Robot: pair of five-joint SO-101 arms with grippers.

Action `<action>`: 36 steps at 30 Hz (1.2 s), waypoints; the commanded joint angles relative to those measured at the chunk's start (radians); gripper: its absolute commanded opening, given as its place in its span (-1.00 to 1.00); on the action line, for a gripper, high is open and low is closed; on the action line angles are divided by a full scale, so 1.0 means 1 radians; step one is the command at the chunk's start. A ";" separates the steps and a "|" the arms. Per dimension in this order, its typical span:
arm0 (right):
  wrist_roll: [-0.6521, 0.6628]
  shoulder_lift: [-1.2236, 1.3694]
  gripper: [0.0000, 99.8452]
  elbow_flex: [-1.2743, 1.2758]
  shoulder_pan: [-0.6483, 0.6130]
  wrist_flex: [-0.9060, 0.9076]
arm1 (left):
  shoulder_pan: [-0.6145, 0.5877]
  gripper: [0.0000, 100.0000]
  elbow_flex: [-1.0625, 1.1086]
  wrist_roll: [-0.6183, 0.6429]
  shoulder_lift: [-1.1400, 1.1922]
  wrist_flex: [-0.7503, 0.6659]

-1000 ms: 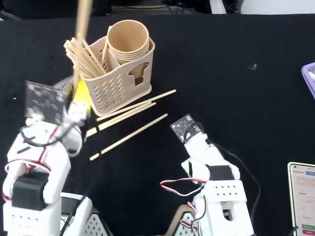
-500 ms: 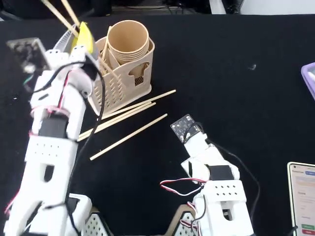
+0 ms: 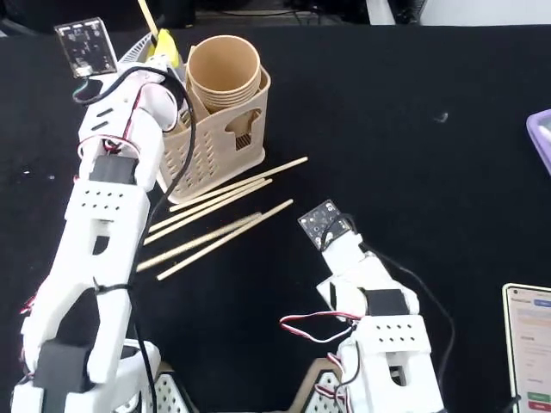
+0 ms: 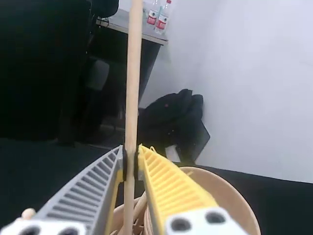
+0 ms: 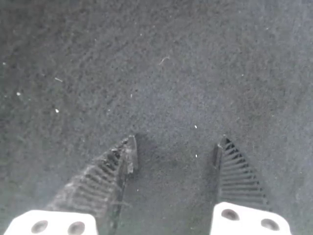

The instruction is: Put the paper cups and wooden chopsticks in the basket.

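At the basket (image 3: 215, 153), left fingers (image 4: 166, 186) pinch one chopstick (image 4: 133, 73).

I can't follow the held chopstick (image 3: 148, 15) past the high view's top edge. The left arm (image 3: 103, 198) hides one side wall of the basket (image 3: 228, 151). The right edge cuts off a phone (image 3: 527, 344).

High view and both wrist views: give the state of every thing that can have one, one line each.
held chopstick: upright, clamped.
left end effector: shut on held chopstick.
right end effector: open, empty.
basket: upright, partly filled.
paper cups: stacked upright in basket.
loose chopsticks: lying flat on table beside basket.
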 commanded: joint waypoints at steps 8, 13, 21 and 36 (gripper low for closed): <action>0.002 -0.022 -0.49 -0.004 0.011 -0.018 | -0.010 -0.74 0.005 0.005 -0.006 0.081; 0.002 -0.022 -0.49 -0.004 0.011 -0.018 | -0.021 -0.74 -0.048 0.005 -0.015 0.227; 0.002 -0.022 -0.49 -0.004 0.011 -0.018 | -0.035 -0.74 0.008 0.005 -0.302 0.572; 0.002 -0.022 -0.49 -0.004 0.011 -0.018 | -0.042 -0.74 0.506 -0.012 -0.951 0.489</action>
